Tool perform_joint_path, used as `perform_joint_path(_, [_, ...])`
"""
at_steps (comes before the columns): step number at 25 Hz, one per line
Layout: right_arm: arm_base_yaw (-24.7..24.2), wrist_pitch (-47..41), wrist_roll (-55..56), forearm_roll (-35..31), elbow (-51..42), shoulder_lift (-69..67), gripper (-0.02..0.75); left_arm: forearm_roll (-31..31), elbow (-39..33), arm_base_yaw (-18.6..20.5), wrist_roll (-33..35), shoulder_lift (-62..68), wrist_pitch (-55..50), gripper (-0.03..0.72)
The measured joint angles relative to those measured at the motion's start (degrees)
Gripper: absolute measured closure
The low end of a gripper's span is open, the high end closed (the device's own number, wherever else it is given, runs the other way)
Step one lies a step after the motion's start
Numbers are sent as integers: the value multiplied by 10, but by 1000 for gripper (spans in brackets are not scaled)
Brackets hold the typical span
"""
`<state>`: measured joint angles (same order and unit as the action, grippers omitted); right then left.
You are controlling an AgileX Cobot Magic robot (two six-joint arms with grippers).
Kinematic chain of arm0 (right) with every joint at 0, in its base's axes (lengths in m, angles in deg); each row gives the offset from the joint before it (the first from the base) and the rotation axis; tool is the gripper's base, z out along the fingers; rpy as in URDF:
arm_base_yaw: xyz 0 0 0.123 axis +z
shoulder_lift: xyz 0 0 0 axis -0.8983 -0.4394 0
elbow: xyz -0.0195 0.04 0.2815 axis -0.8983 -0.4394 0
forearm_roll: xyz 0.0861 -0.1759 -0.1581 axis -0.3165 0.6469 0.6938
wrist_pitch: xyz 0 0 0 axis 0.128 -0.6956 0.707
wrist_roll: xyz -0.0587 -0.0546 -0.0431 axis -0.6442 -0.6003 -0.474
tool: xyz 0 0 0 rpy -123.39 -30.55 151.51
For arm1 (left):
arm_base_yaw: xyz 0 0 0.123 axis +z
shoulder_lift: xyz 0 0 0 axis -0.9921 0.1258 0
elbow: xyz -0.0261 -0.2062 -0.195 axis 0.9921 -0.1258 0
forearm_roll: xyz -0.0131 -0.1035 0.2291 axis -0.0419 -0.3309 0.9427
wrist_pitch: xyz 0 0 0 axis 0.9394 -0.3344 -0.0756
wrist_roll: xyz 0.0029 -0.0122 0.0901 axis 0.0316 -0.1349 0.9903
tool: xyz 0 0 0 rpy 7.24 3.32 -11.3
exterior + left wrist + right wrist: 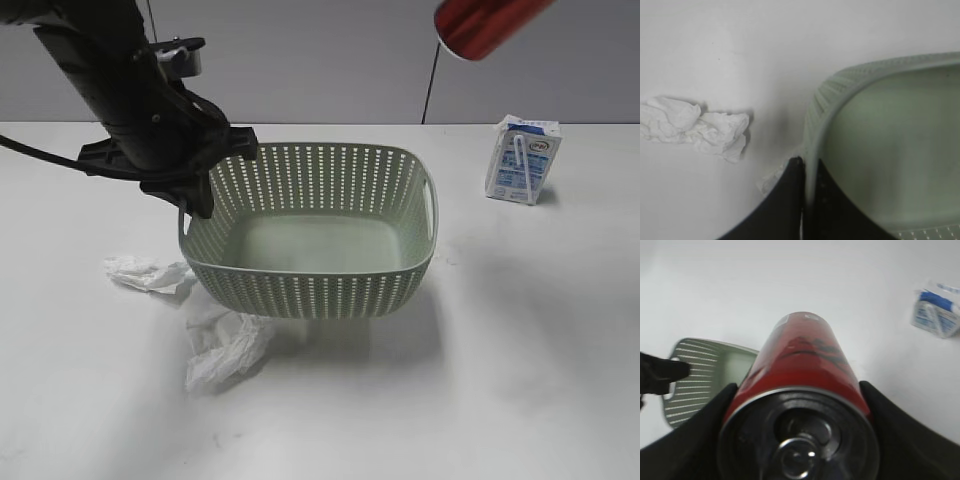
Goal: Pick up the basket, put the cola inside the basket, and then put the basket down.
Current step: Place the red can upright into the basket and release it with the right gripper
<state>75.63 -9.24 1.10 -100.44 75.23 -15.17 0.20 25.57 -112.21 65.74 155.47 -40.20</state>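
Flanking the basket [330, 290]: tissue [215, 345], carton [522, 160].

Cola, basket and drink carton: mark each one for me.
cola [805, 360], right wrist view, red side wall.
basket [310, 292], exterior view, perforated front wall.
drink carton [522, 162], exterior view, front face.

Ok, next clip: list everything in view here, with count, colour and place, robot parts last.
basket: one, pale green, mid-table, lifted at its left rim.
cola can: one, red with silver top, held in the air above and right of the basket.
drink carton: one, white and blue, back right on the table.
crumpled tissue: two white wads, left of and under the basket's front-left corner.
table: one, white.
left gripper: black, clamped on the basket rim.
right gripper: black, gripping the can.
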Motion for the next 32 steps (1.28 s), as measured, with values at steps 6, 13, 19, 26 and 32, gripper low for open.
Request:
perform_joint_path(6, [63,5,-9,-26,-51,18,237,-14,0,0,0,0,0,691])
perform_joint_path(13, [162,120,-9,-43,-160,3,237,-17,0,0,0,0,-1,691])
perform_joint_path(19, [169,151,-9,-44,-200,-62,237,-17,0,0,0,0,-5,691])
perform_joint_path(26, [169,189,-50,-87,-203,-121,190,-18,0,0,0,0,-6,691])
perform_joint_path(32, [169,193,-60,-78,-200,-124,83,-18,0,0,0,0,-6,691])
